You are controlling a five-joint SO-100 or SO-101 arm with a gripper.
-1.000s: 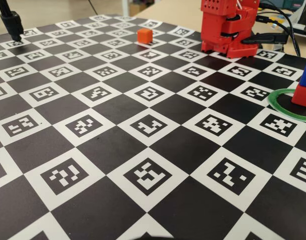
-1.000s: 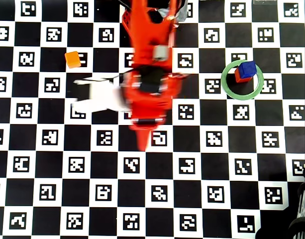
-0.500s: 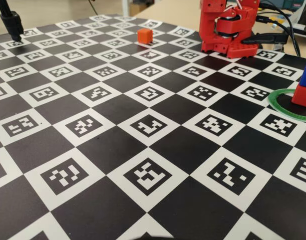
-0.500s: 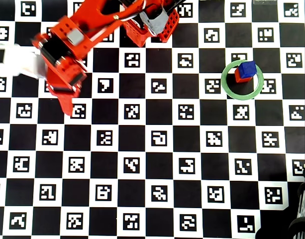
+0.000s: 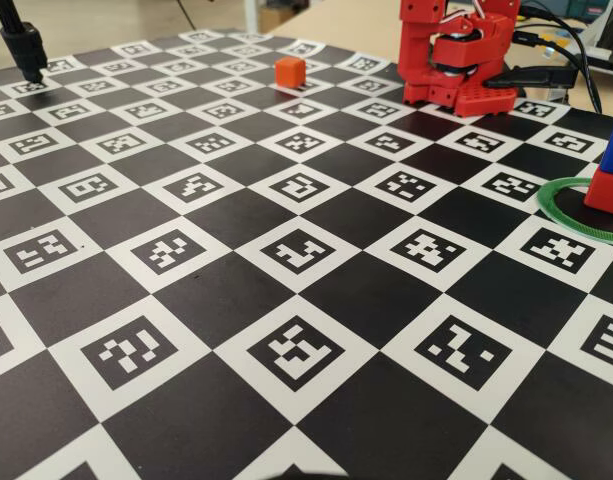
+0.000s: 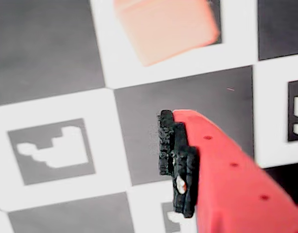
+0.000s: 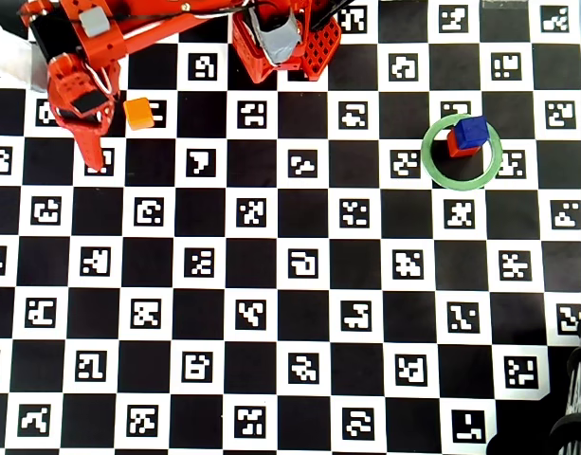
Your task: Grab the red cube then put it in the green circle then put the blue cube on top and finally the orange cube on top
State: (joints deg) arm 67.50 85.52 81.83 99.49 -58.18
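The orange cube (image 7: 138, 113) is sitting loose on the checkered marker board (image 7: 299, 313) near the top left in the overhead view, well apart from the green circle (image 7: 462, 180) at the right. Inside that ring the red cube (image 7: 454, 147) is resting with the blue cube (image 7: 471, 132) on top, slightly offset, so only the last block looks left to stack.

The gripper (image 7: 89, 152) is hanging just beside the orange cube, to its left in the overhead view, holding nothing. How wide it is open cannot be told: the wrist view is showing only one red finger (image 6: 226, 179) with a black pad, and the overhead view is too coarse. In the wrist view the orange cube (image 6: 166, 26) is appearing blurred at the top edge, ahead of that finger.

The cube is probably light, rigid and smooth-faced plastic, so a pinch on two opposite flat faces, low and centred, should be holding it. A corner grip would likely be twisting it out. The two-block stack looks easy to knock.
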